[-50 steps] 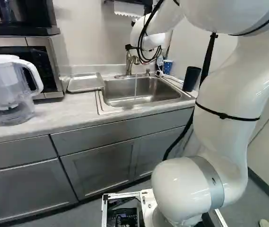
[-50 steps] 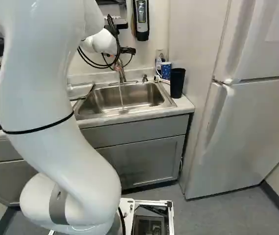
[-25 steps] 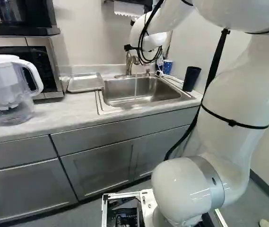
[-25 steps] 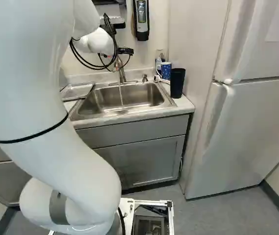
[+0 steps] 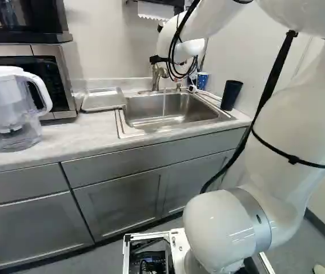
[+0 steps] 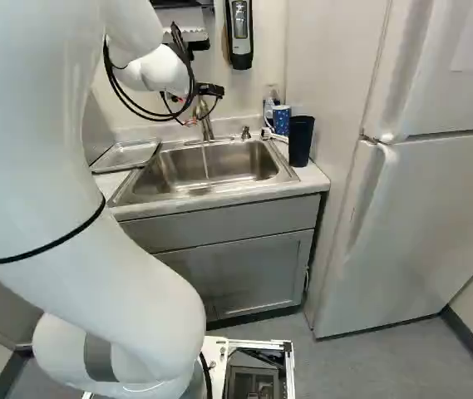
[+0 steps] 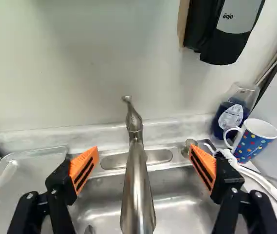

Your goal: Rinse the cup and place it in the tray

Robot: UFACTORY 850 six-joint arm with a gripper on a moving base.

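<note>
My gripper [image 6: 209, 89] shows as a dark part by the faucet in the right base view. In the wrist view the gripper [image 7: 144, 166] stands wide open, its orange pads on either side of the faucet [image 7: 137, 190], touching nothing. A thin water stream [image 5: 163, 105] falls into the sink [image 6: 219, 170]. The blue dotted cup [image 7: 253, 138] stands upright at the sink's back corner, beyond one finger, its handle towards the faucet. A black cup [image 6: 301, 138] is beside it. The metal tray [image 5: 103, 99] lies on the counter beside the sink.
A blue bottle [image 7: 230, 113] and a white cable [image 7: 265, 184] are near the dotted cup. The soap dispenser [image 6: 238, 33] hangs on the wall. A water pitcher [image 5: 8, 108], a microwave [image 5: 51, 74] and a fridge [image 6: 427, 216] flank the sink area.
My upper arm has swung rightward in the left base view and leftward in the right one. The gripper end has shifted slightly left in the right base view. The base and cups have stayed put.
</note>
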